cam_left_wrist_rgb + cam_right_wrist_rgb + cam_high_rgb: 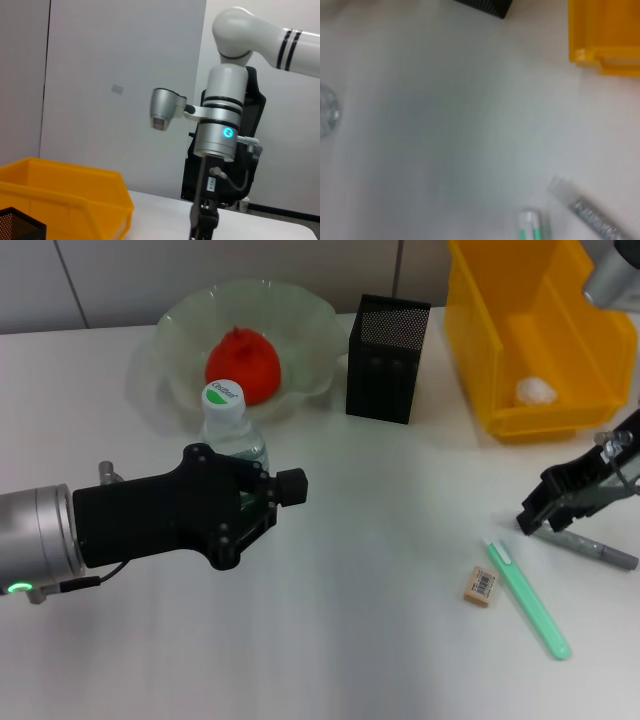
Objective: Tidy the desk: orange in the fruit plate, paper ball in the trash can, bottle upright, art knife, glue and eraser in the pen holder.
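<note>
The bottle (233,436) stands upright on the desk (360,640), and my left gripper (262,508) is shut around its body. Behind it, the orange (242,365) lies in the fruit plate (300,320). The paper ball (535,390) rests in the trash can (560,300). My right gripper (545,505) hangs just over the far end of the grey glue (598,551) (592,215). Close by lie the green art knife (528,598) (532,227) and the eraser (481,585). The pen holder (388,358) stands between plate and can.
The trash can (65,200) and a corner of the pen holder (20,227) show in the left wrist view, with the right arm (222,130) beyond them. The bottle (327,115) is a blur at the edge of the right wrist view.
</note>
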`<state>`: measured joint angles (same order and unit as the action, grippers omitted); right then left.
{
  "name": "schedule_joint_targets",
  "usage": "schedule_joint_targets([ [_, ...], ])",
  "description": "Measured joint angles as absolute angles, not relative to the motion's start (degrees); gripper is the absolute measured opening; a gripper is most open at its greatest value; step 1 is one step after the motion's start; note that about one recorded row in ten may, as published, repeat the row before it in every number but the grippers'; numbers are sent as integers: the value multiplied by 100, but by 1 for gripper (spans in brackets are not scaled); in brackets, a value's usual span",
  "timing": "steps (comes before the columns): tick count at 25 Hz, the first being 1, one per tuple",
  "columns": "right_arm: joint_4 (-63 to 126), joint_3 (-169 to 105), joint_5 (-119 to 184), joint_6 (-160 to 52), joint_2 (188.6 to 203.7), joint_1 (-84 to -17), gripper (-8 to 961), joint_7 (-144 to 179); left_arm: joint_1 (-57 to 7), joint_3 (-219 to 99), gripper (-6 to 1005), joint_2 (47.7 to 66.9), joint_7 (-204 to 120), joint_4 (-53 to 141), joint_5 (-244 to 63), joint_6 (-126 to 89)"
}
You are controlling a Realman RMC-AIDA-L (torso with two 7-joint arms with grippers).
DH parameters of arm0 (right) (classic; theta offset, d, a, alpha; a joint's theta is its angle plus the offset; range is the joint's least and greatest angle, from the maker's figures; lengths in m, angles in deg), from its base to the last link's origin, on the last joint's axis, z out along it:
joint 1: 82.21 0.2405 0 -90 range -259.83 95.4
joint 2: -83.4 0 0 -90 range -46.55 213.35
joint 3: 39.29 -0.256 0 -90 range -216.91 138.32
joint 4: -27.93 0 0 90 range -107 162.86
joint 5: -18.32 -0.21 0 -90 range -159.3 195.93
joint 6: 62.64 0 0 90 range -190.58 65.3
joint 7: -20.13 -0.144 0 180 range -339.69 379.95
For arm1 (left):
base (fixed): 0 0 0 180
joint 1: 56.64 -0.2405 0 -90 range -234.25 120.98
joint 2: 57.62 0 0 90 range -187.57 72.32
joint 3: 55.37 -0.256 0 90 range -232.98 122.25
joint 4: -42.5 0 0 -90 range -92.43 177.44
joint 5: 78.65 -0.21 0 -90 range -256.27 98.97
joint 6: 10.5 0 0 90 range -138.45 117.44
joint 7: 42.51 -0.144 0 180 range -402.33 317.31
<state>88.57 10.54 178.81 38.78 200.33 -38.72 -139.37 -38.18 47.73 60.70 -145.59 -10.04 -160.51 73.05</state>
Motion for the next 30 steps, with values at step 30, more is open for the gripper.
schedule_joint_targets([
  [30, 7574, 1517, 18190, 3322, 20003, -3114, 379, -13875, -3797, 4773, 15, 6085, -14724, -741, -16030, 7299],
])
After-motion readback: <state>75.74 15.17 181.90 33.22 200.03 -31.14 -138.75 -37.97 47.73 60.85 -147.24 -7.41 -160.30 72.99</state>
